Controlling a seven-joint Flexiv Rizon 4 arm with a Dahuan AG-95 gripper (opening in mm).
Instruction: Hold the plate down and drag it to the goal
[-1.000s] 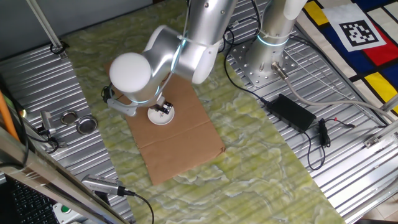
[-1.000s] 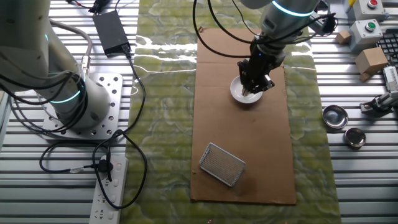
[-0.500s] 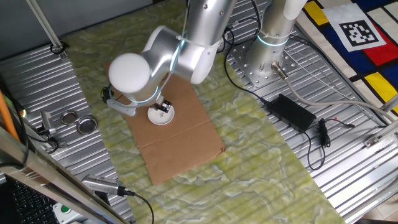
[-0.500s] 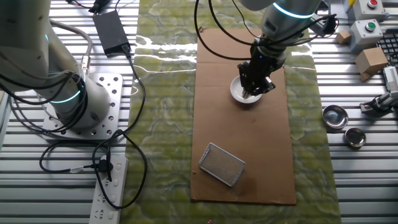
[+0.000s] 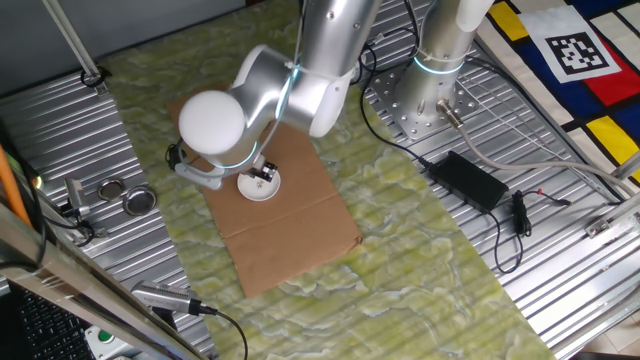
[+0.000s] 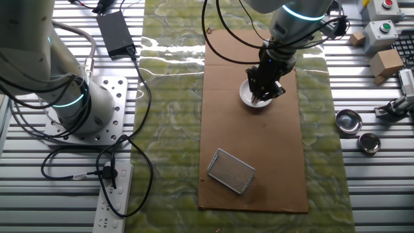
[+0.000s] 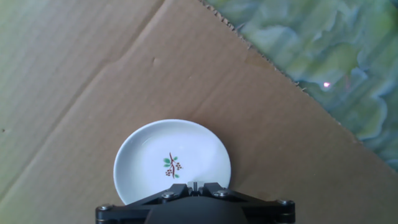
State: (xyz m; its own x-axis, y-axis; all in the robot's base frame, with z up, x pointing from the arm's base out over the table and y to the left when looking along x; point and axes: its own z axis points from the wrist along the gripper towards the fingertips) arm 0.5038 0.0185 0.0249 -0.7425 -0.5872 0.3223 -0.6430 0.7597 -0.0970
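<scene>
Over the cardboard sheet (image 6: 252, 129) on the surface, the arm bends down steeply, its gripper (image 6: 264, 92) pointing straight down onto the near rim of the plate (image 7: 171, 163). Its fingers are closed together with nothing between them. That plate lies flat on the cardboard, towards the sheet's far end.

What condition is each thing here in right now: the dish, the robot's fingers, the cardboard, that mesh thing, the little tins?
plate: upright, empty, flat on cardboard
gripper: fingers together, at plate's near rim
cardboard sheet: lying flat, creased
mesh rectangle: lying flat on cardboard
two metal tins: upright, off the cardboard
</scene>
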